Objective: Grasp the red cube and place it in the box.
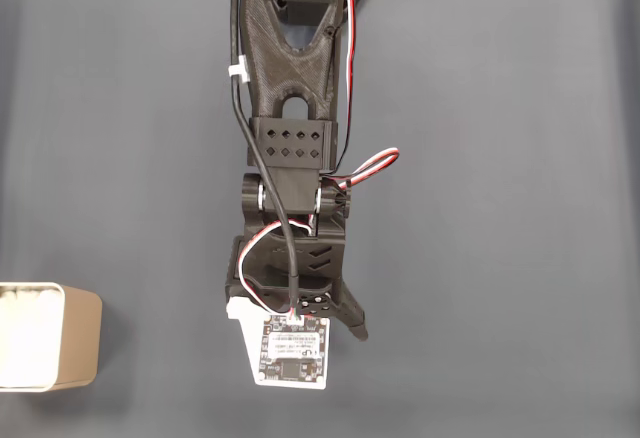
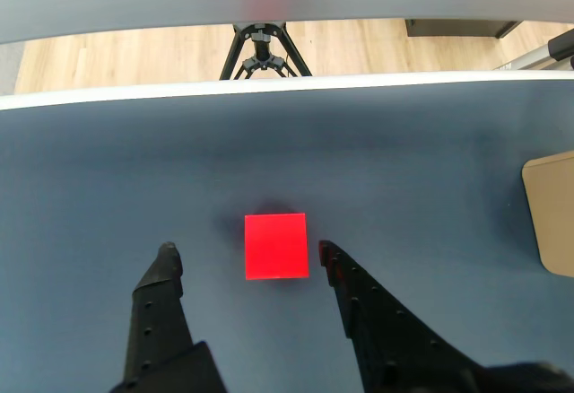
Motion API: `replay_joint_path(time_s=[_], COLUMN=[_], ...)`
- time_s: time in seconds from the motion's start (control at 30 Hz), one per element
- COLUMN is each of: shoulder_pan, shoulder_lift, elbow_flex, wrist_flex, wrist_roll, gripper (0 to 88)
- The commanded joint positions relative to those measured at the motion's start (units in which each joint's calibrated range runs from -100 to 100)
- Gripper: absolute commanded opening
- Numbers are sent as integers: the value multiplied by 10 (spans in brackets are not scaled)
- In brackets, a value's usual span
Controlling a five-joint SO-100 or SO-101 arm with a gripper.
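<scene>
Box [image 2: 552, 222] cut by right edge; box [image 1: 45, 336] cut by left edge.

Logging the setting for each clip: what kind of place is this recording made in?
Probably an indoor lab or hobby workbench: a dark blue-grey table mat with a white edge, wood-look flooring beyond it, and a black tripod standing past the table in the wrist view.

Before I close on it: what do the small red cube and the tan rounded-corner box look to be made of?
The small red cube: probably plastic or foam, matte; its faces are flat, even red with no glare. The tan rounded-corner box: seemingly thin cardboard, like a food box; its side has a soft satin sheen, with a pale rim and white interior. The open gripper flanks the cube.
</scene>
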Motion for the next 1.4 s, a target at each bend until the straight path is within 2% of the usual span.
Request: replay_joint_path(time_s=[0.0,0.7,1.37], shoulder_pan=[-4,-11,-14], shoulder_lift=[-5,23,31], elbow_flex=[-31,-33,-47], wrist_flex=[-13,-22,-26], wrist_roll=[-4,-7,4], gripper=[360,351,162])
